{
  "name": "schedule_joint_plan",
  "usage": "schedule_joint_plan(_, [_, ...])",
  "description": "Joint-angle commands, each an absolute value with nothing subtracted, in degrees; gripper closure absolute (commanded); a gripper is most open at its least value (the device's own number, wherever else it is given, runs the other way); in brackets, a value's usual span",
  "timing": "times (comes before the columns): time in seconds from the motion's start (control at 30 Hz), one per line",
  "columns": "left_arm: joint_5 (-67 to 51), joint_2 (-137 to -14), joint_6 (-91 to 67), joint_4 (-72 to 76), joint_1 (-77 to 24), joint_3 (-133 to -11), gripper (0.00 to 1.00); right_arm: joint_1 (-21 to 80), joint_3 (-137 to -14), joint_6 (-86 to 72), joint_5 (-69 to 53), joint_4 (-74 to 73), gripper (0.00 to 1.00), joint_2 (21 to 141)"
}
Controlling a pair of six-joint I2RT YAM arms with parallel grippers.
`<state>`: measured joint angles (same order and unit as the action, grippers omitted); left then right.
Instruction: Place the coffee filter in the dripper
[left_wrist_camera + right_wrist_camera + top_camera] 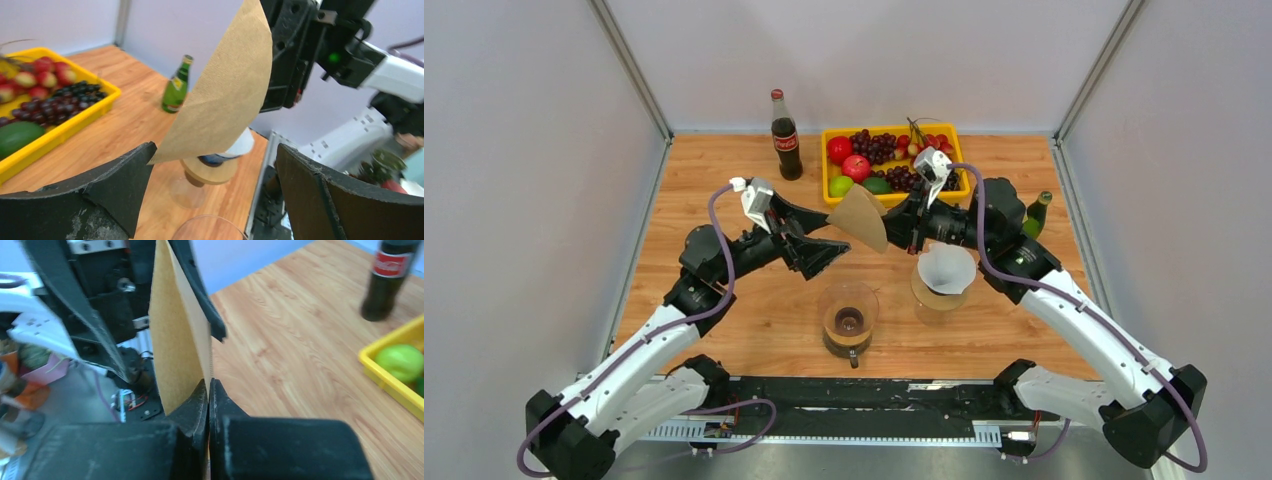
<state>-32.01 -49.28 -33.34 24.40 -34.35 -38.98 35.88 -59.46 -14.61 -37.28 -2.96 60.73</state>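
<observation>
Brown filter (177,330) pinched in closed right gripper (208,382), plain in right wrist view, lower centre; left gripper (216,147) agape beneath.

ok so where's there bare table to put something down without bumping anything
Bare table left of the cola bottle, and a smaller patch right of the fruit tray, behind the green bottle. Crowded mid-table: carafe, dripper, plus the left gripper and right gripper at the brown filter.

Left arm (646,348) and right arm (1092,322): white links, black joints, purple cables (711,210); left gripper (836,238) and right gripper (209,385) carry scuffed black wedge fingers (115,200).
</observation>
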Motion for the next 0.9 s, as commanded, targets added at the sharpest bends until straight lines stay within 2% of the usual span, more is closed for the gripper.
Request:
schedule_joint_plan(0.0, [-18.34, -46.00, -30.28, 12.21, -34.04, -43.56, 0.00, 37.03, -63.17, -11.20, -20.92, -6.73, 1.00, 61.22])
schedule_joint_plan(0.13, [-8.91, -45.46, -30.65, 5.98, -34.06, -47.02, 0.00, 43.36, -66.59, -6.63, 5.89, -11.60, 1.00, 64.20])
schedule_joint_plan(0.23, [-6.21, -47.20, -33.76, 5.58, -34.14, -49.91, 0.00, 47.69, -68.76, -4.22, 15.86, -12.56, 1.00, 66.92])
schedule_joint_plan(0.43, [-7.04, -53.38, -36.07, 5.37, -34.94, -56.28, 0.00, 51.07, -71.52, -3.94, 25.41, -12.72, 1.00, 70.61])
schedule_joint_plan(0.87, [6.02, -63.10, -32.83, 1.89, -42.59, -63.69, 0.00, 55.82, -74.82, -3.88, 34.92, -13.44, 1.00, 74.79])
